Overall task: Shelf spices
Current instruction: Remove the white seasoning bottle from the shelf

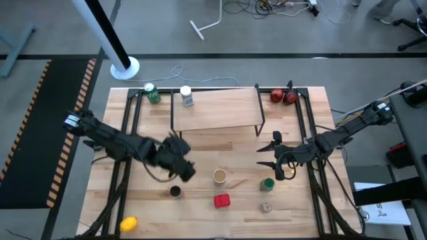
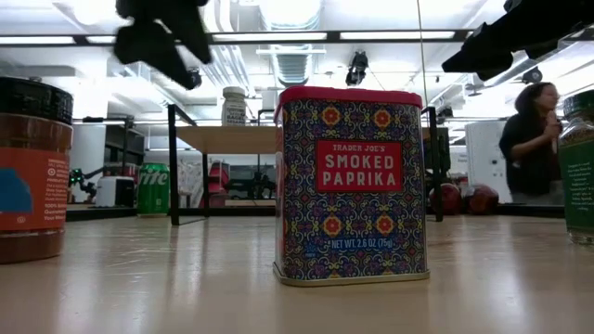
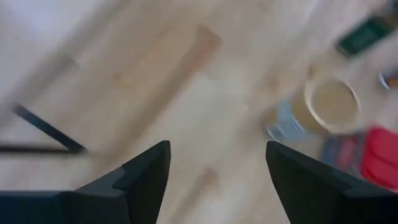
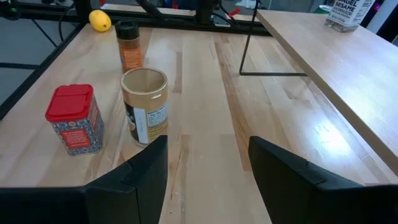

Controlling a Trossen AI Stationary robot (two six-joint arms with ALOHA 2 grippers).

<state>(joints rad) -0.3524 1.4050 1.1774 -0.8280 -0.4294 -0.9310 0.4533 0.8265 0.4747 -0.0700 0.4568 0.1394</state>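
White-capped jar alone on shelf. Red square tin, tan tub on surface. Left pincer, right pincer: both apart, empty.

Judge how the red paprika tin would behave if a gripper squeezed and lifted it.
The red paprika tin has flat sides, so parallel fingers should seat squarely without rolling. Its printed metal looks smooth, possibly slippery. It stands taller than its base, so a high sideways push might tip it.
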